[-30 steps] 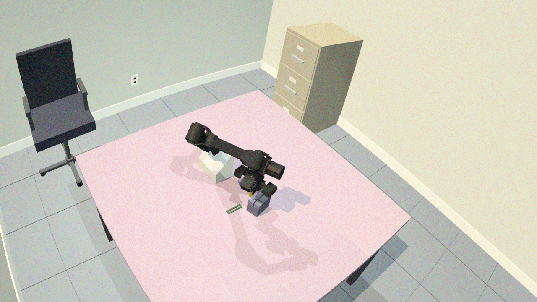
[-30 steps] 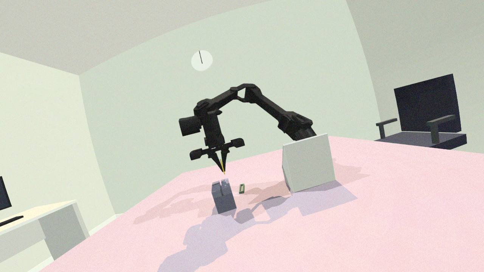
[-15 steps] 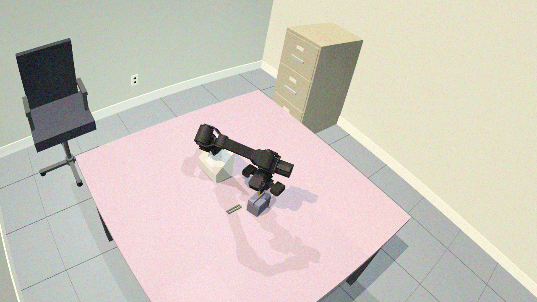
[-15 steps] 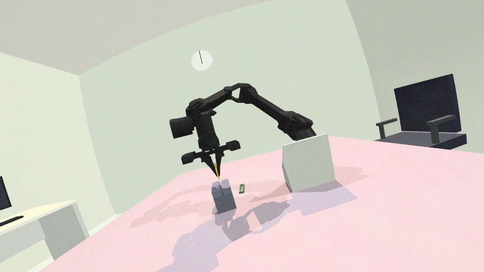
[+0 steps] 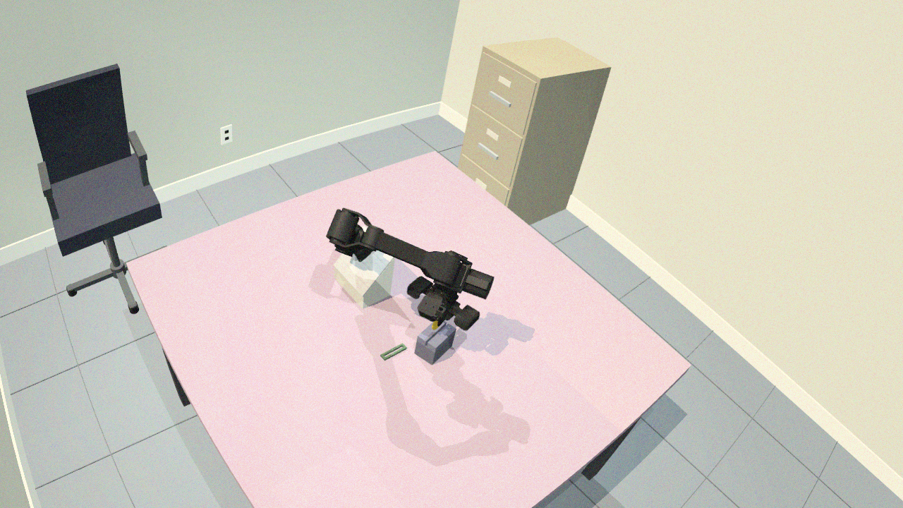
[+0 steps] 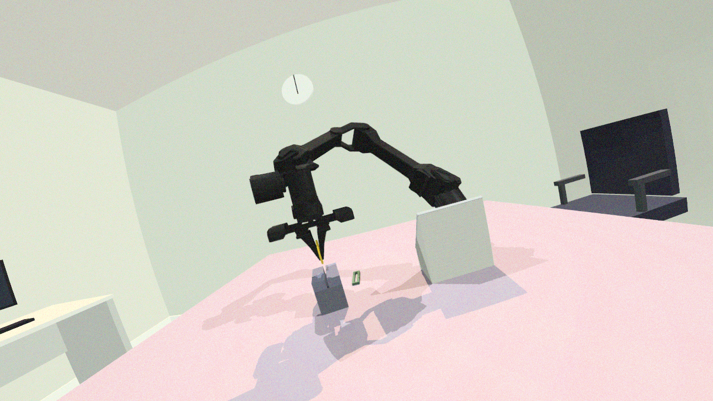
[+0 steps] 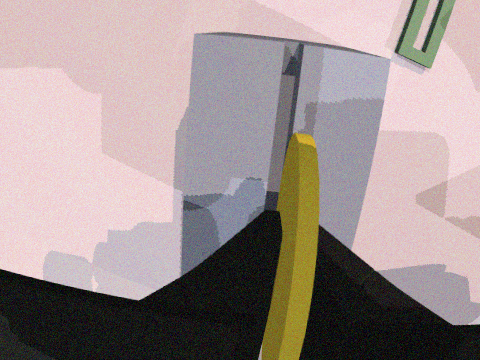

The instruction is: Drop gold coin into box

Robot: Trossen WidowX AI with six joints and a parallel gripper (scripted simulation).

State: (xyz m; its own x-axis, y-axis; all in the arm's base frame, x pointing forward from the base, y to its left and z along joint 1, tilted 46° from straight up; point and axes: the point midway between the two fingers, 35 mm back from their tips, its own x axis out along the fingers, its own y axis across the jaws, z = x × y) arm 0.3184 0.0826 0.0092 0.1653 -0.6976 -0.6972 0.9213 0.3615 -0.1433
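In the wrist view, the coin (image 7: 294,260) is seen edge-on, clamped between the two dark fingers of the gripper (image 7: 287,220), which are closed narrowly on it. The coin's leading edge is pointed at the box (image 7: 280,140) directly below, and it is lined up closely with the dark slot (image 7: 288,100) that runs along the middle of the lid. Whether the coin's tip has reached the slot cannot be told from this view. The green holder (image 7: 434,3) is seen beyond the box, at the upper right, lying on the pink table (image 7: 80,140) apart from the box and with nothing in it.

From the exterior view, the gripper (image 6: 318,244) is held above the box (image 6: 328,289), pointing downward, with the coin (image 6: 318,252) slightly tilted and its lower edge just above the lid. The holder (image 6: 356,277) lies just beside the box. Further back, a pale block (image 6: 453,239) stands at the arm's base.

In the top view, a chair (image 5: 88,170) and a filing cabinet (image 5: 530,120) are seen on the floor beyond the table
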